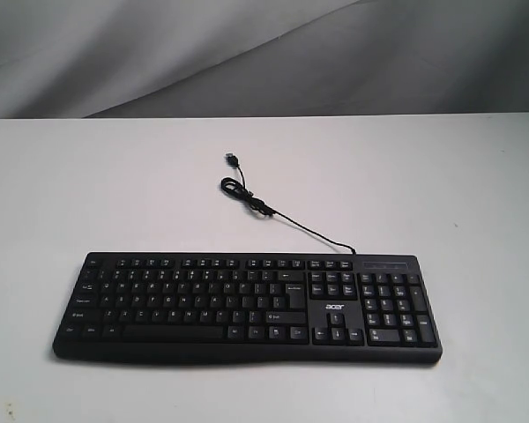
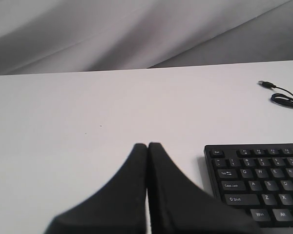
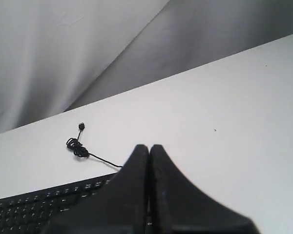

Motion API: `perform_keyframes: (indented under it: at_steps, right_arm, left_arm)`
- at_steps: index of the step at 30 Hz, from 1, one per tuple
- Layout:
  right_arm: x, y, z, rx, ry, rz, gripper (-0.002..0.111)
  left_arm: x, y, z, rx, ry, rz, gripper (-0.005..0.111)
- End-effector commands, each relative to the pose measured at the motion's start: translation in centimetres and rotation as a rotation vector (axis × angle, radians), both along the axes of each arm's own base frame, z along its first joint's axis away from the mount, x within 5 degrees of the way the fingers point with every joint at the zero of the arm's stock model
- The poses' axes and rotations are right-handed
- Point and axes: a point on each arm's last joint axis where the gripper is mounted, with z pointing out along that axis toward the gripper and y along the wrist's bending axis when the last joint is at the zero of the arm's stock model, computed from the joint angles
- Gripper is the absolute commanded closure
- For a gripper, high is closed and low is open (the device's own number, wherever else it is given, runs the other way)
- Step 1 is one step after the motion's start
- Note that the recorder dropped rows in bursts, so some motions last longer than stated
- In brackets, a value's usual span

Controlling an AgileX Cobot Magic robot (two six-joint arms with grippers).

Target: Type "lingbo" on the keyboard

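The black keyboard (image 1: 247, 304) lies flat on the white table (image 1: 115, 185), near its front edge, number pad to the right. Its thin black cable (image 1: 247, 196) curls behind it and ends in a loose USB plug. Neither arm shows in the exterior view. In the left wrist view my left gripper (image 2: 147, 145) is shut with nothing in it, over bare table just beside the keyboard (image 2: 256, 183) at its Esc corner. In the right wrist view my right gripper (image 3: 149, 146) is shut and empty, above the keyboard (image 3: 44, 202) at its right part, with the cable (image 3: 77, 147) beyond.
A grey draped cloth backdrop (image 1: 264, 53) rises behind the table's far edge. Bare white tabletop runs to the left, right and behind the keyboard.
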Motion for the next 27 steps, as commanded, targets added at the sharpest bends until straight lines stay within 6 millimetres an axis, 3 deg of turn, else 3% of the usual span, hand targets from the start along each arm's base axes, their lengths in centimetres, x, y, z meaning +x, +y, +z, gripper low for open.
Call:
perform_keyframes:
  at_steps: [1, 3, 10, 27]
  right_arm:
    - [-0.04, -0.34, -0.38, -0.114, 0.015, -0.018, 0.108]
    - [-0.16, -0.73, -1.01, -0.281, 0.068, -0.019, 0.108]
    - [-0.25, -0.9, -0.91, -0.464, 0.032, 0.001, 0.108]
    - [-0.25, -0.79, -0.89, -0.429, 0.031, 0.006, 0.108]
  left_arm:
    - [0.06, 0.0, -0.15, -0.006, 0.005, 0.001, 0.106]
    - [0.06, 0.0, -0.15, -0.006, 0.005, 0.001, 0.106]
    - [0.06, 0.0, -0.15, -0.006, 0.005, 0.001, 0.106]
    - [0.06, 0.0, -0.15, -0.006, 0.005, 0.001, 0.106]
